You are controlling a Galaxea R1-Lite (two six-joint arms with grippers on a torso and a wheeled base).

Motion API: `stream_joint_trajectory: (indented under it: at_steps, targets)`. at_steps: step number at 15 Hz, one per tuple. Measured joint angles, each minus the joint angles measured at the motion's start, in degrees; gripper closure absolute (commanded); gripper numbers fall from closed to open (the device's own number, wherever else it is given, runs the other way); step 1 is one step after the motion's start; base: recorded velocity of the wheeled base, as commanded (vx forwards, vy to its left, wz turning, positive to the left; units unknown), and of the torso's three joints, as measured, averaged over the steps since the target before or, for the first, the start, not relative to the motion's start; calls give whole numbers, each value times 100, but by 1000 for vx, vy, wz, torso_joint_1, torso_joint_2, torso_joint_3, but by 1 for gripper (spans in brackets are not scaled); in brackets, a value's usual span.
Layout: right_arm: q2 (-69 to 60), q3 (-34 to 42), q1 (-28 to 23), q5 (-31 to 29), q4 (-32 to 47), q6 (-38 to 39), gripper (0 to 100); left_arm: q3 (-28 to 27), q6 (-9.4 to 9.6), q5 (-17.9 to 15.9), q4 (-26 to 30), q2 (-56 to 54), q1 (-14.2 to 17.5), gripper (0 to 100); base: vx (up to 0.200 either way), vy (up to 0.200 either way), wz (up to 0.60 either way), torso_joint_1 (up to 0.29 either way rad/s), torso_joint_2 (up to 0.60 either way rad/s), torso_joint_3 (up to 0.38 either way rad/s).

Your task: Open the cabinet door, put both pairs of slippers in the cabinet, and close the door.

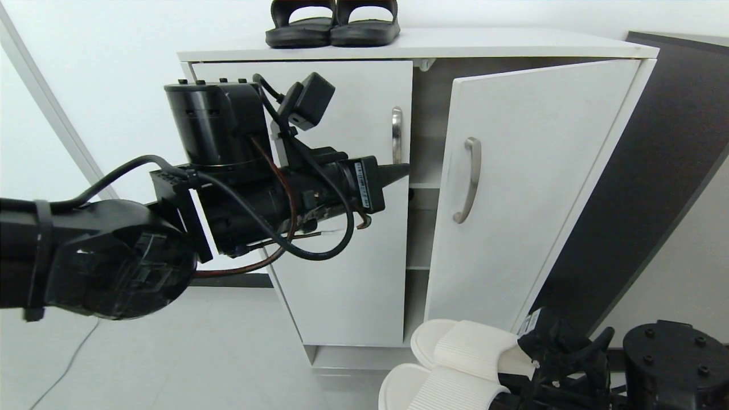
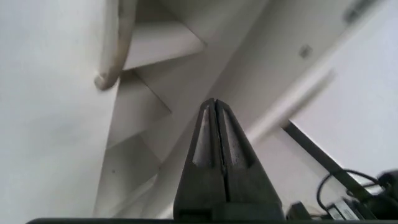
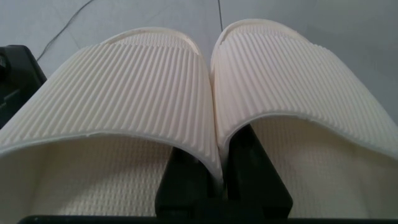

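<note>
A white two-door cabinet [image 1: 353, 285] stands ahead. Its right door [image 1: 524, 188] is swung partly open, and shelves show in the gap. The left door is flush, with a metal handle [image 1: 397, 135]. My left gripper [image 1: 405, 169] is shut with nothing in it, its tip at the left door's inner edge just below that handle [image 2: 115, 50]. A black pair of slippers [image 1: 333, 25] rests on the cabinet top. My right gripper [image 3: 222, 158], low at the front right, is shut on the white pair of slippers [image 1: 455, 364], pinching their inner edges [image 3: 214, 106] together.
Pale floor [image 1: 171, 353] spreads to the left of the cabinet, with a thin cable lying on it. A dark panel [image 1: 655, 188] stands to the right of the cabinet. The cabinet's shelves [image 2: 155, 43] are bare where visible.
</note>
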Motion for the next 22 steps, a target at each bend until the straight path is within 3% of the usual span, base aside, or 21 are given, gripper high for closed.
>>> stream_joint_trajectory:
  at_steps: [9, 15, 18, 20, 22]
  targets:
    - [74, 71, 162, -21, 9, -20, 100, -1618, 27, 20, -1, 1315, -94, 100, 0, 0, 0, 0, 0, 0]
    - [90, 240, 301, 6, 9, -338, 100, -1740, 10, 251, -48, 1499, -345, 100, -200, 0, 0, 6, 4, -1]
    - [88, 297, 355, 6, 6, -345, 100, -1577, 27, 251, -118, 1431, -802, 100, -200, 0, 0, -1, 4, -1]
    - [88, 306, 375, 6, 5, -347, 100, -1469, 29, 244, -542, 1409, -1145, 100, -200, 0, 0, 2, 0, 0]
    - [88, 302, 386, -16, -2, -336, 100, -1407, 29, 249, -613, 1407, -1259, 100, -100, 0, 0, -4, 1, 1]
